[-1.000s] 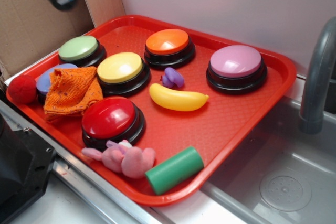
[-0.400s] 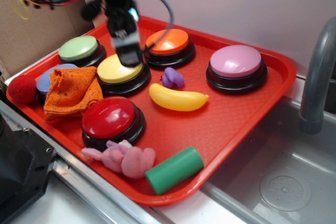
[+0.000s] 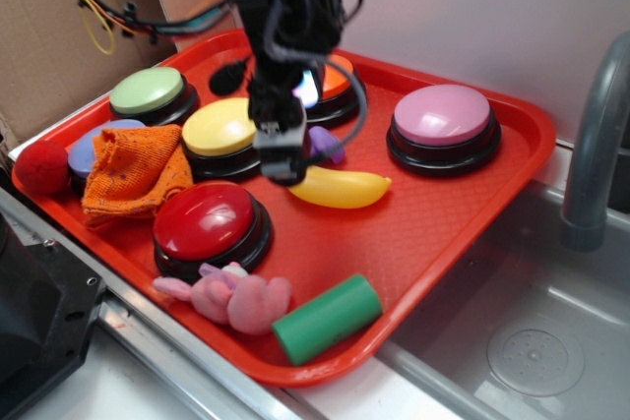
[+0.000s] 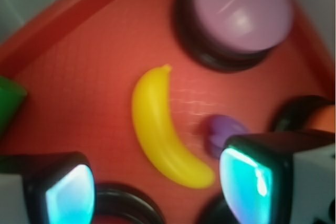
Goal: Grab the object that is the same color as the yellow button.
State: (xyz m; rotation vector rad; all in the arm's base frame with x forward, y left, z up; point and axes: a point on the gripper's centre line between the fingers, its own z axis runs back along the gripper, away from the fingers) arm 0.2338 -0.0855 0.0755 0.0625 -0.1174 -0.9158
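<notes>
One glossy curved yellow banana on ribbed red tray, claw spread above it

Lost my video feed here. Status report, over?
Gripper open, above the banana's end, not touching. Banana lies flat on red tray, near yellow button. Purple toy close beside right finger.

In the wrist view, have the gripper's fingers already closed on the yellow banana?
No. The gripper is open, its fingers apart, with the banana lying free on the red tray.
</notes>
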